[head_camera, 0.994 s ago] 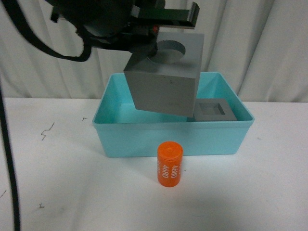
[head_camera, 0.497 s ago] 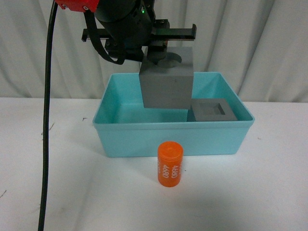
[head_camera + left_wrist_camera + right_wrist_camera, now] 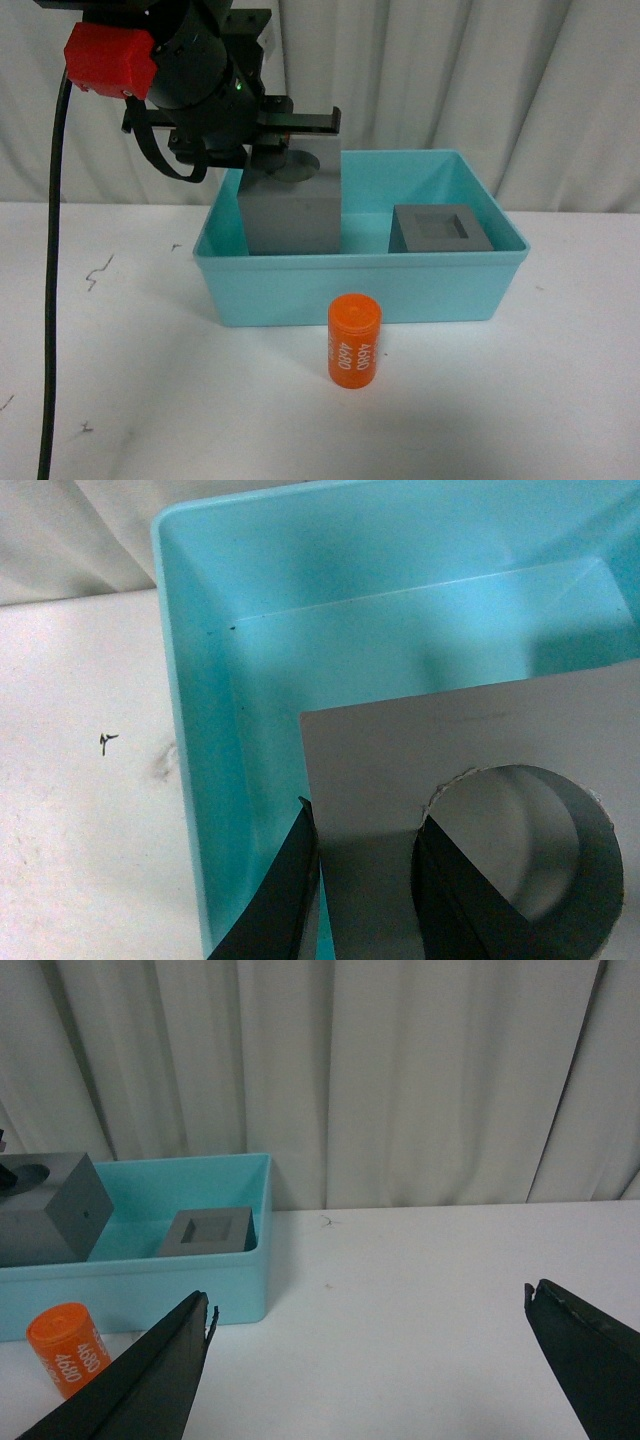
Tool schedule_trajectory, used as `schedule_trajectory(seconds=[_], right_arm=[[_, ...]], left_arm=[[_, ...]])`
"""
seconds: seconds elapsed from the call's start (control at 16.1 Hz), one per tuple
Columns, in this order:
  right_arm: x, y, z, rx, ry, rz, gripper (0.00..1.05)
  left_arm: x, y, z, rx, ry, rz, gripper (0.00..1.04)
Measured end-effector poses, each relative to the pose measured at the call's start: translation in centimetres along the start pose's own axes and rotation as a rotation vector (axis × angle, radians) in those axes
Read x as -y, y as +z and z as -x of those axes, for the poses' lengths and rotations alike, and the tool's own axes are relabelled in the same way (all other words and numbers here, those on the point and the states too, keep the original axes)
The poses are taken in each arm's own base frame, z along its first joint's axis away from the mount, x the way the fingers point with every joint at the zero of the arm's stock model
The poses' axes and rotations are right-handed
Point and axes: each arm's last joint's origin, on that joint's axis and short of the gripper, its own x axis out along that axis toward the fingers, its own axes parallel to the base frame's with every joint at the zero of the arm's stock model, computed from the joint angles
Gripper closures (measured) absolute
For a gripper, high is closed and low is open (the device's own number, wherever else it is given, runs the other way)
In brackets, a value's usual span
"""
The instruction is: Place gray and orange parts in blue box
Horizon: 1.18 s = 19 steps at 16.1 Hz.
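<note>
My left gripper [image 3: 288,158] is shut on the gray cube with the round recess [image 3: 290,212] and holds it only partly lowered into the left part of the blue box [image 3: 360,292]. One finger is in the recess, the other on the outer wall, as the left wrist view [image 3: 365,820] shows. The cube's base is hidden behind the box's front wall. The gray cube with the square recess [image 3: 440,230] sits in the box's right part. The orange cylinder [image 3: 354,340] stands upright on the table in front of the box. My right gripper [image 3: 367,1300] is open and empty, above the table to the right of the box.
The white table [image 3: 130,380] carries a few small dark marks. A pale curtain [image 3: 480,80] hangs close behind the box. A black cable [image 3: 55,300] hangs down at the left. The right wrist view also shows the box [image 3: 200,1280] and the cylinder [image 3: 68,1348].
My left gripper has moved left and down with the round-recess cube, from above the middle of the box into its left part. The cube has turned level.
</note>
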Motion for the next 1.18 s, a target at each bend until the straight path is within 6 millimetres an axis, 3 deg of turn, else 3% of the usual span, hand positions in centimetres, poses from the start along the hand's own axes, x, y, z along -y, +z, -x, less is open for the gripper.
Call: schedule_trajectory(seconds=[0.19,0.62,1.06,1.12,1.18], right_arm=[[0.0,0.0,0.0,0.0,0.0,0.0,0.06],[0.0,0.0,0.0,0.0,0.0,0.0,0.06],[0.0,0.0,0.0,0.0,0.0,0.0,0.06],[0.0,0.0,0.0,0.0,0.0,0.0,0.06],[0.0,0.0,0.0,0.0,0.0,0.0,0.06]], left_arm=[[-1.2,-0.7,-0.8,-0.014,0.032,0.011,0.84],[-1.4,-1.4,-1.5,-0.039,0.059,-0.034,0.84],[-1.9,-2.1,-1.0,-0.037,0.055,-0.035,0.1],[-1.9,-1.8,0.2,0.0,0.041,-0.031,0.05],[-1.9,-1.1,2.1,0.083,0.024,-0.041,0.07]])
